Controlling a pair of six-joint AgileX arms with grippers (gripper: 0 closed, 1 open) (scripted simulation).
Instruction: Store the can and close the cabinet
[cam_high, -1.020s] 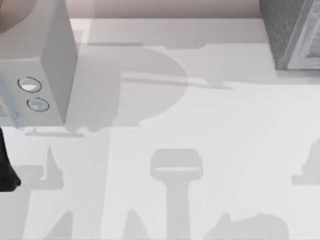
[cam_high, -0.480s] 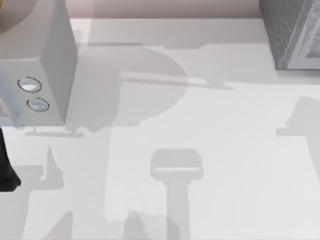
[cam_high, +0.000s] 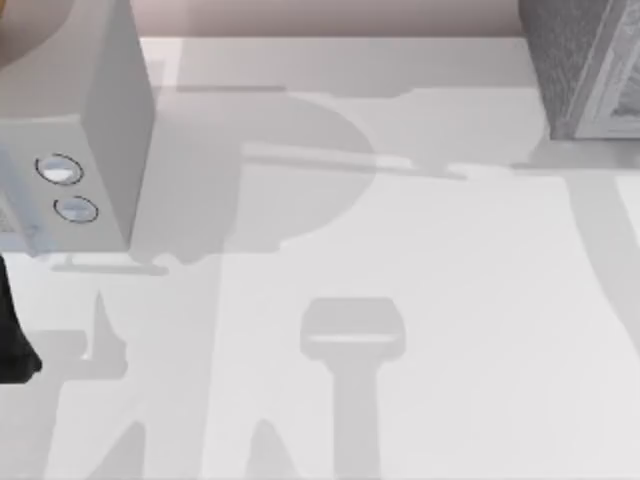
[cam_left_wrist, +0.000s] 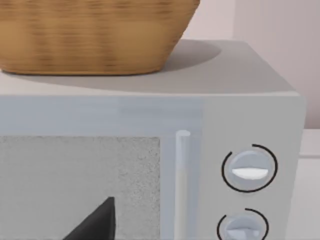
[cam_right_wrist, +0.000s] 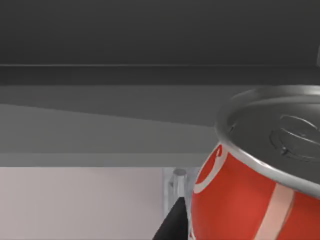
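White table (cam_high: 420, 300): microwave (cam_high: 70, 150) upper left, grey cabinet (cam_high: 590, 70) upper right; red can (cam_right_wrist: 255, 200) fills right-wrist frame's lower right. Jaw states of both grippers cannot be told.

Left arm (cam_high: 12, 330): we present a matte black body at the top view's left edge, dark and angular in outline. Left gripper finger (cam_left_wrist: 97, 222): a black, pointed wedge with flat faces. Right gripper finger (cam_right_wrist: 175, 225): likewise black and tapered. No cables, screws or markings discernible on us.
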